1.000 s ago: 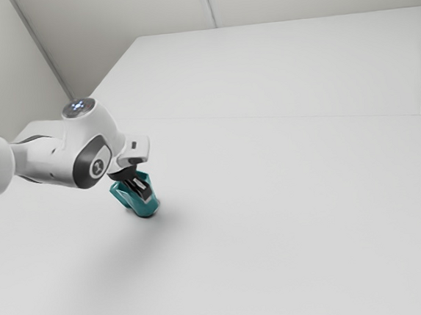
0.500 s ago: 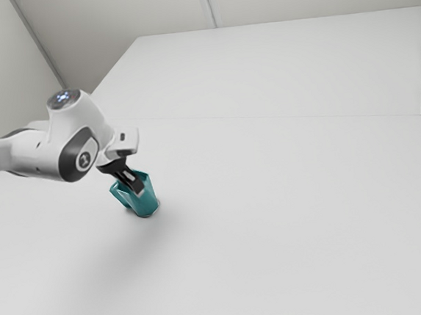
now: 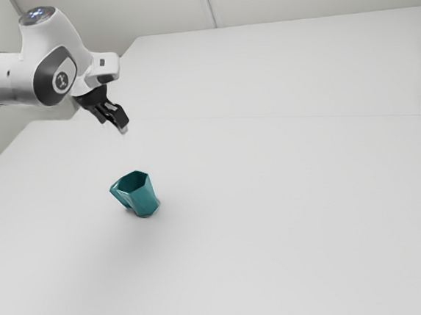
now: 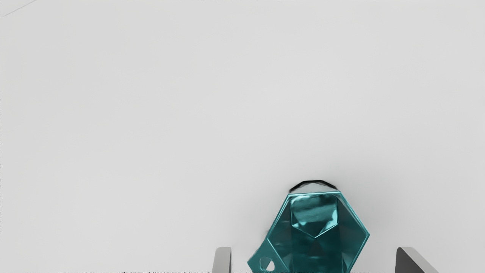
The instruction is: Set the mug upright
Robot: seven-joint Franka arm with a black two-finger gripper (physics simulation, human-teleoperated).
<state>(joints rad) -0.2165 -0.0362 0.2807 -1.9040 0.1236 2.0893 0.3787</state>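
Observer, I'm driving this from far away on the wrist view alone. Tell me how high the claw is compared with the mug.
Observer: In the exterior view, the claw hangs well above the mug, with a clear gap between them.
Operator: Good. Describe how it stands, seen from the side.
Observer: It stands on its base on the table, mouth up, with an outer wall showing from rim to foot.
Operator: Now tell me where the arm comes in.
Observer: From the exterior view's upper left.
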